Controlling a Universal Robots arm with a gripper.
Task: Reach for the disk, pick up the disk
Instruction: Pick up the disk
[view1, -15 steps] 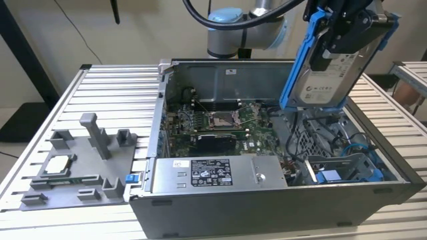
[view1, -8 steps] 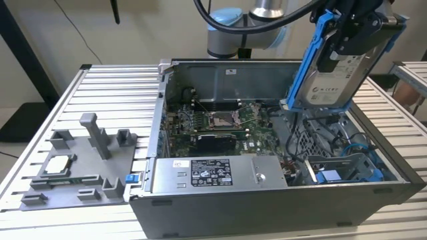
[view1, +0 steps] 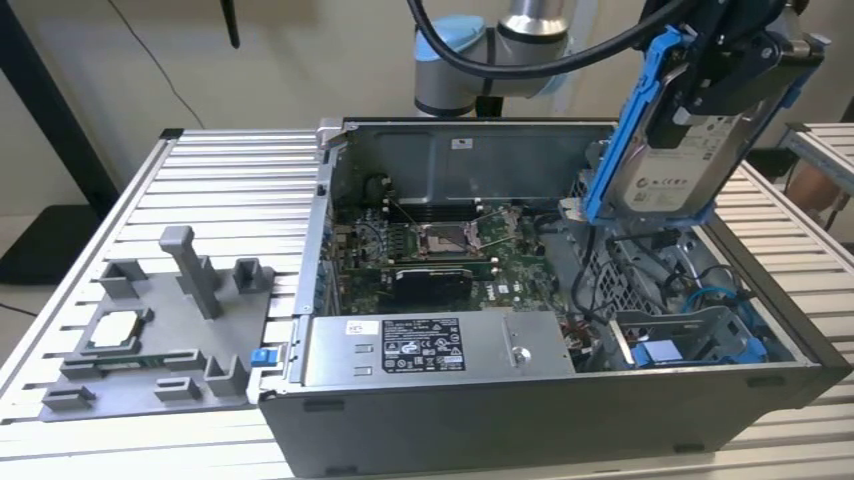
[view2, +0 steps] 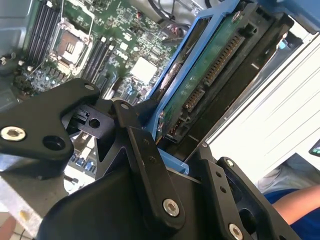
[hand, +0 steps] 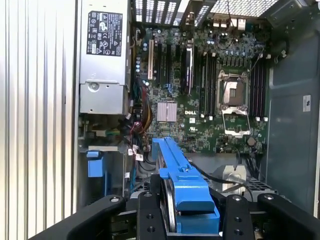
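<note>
Open computer case (view1: 534, 420), motherboard (hand: 210, 100), power supply (view1: 434, 350), grey fixture (view1: 147, 340), slatted table (view1: 227, 190)

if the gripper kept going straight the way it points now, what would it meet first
Likely the open computer case: the gripper, shut on the disk, points down into its drive-bay side, though depth is unclear.

The open computer case (view1: 534, 300) on the slatted table (view1: 200, 190) is seen from above and in front, at some distance, in the exterior view. From close above, the motherboard (hand: 210, 90) is looked down on in both wrist views, past the gripper (hand: 192, 212).
</note>
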